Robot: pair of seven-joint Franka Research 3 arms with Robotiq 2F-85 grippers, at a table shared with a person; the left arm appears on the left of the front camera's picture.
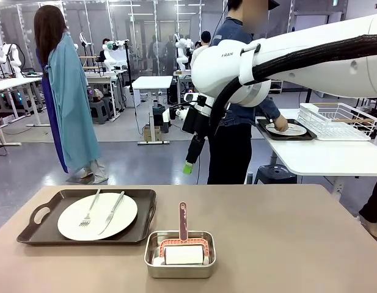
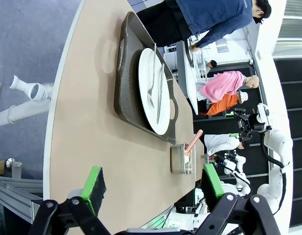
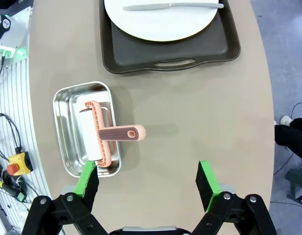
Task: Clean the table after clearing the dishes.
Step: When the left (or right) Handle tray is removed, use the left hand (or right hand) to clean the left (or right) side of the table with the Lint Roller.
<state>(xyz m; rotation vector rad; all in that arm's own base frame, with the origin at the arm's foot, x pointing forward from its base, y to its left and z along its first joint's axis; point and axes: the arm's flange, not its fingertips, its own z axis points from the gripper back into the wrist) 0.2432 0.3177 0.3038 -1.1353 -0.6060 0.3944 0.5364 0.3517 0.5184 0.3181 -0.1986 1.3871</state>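
Observation:
On the beige table (image 1: 286, 244), at the left, a dark brown tray (image 1: 145, 210) holds a white plate (image 1: 99, 227) with a fork (image 1: 89, 211) and a knife (image 1: 112, 212). The left wrist view shows the same tray (image 2: 122, 78) and plate (image 2: 150, 78), far ahead of my open, empty left gripper (image 2: 153, 188). My right gripper (image 3: 148, 183) hangs open and empty high over the table (image 3: 199, 117), beside the steel pan (image 3: 62, 105), and also appears in the front view (image 1: 189, 163). A person's hand (image 1: 280, 126) rests on a second plate (image 1: 296, 130) on a tray (image 1: 263, 127) on the white side table.
The steel pan (image 1: 153, 268) near the table's front edge holds a pink-handled roller with a white roll (image 1: 183, 255). A wire rack (image 1: 335, 121) stands on the white table. Another person stands at the far left. The table's right half is bare.

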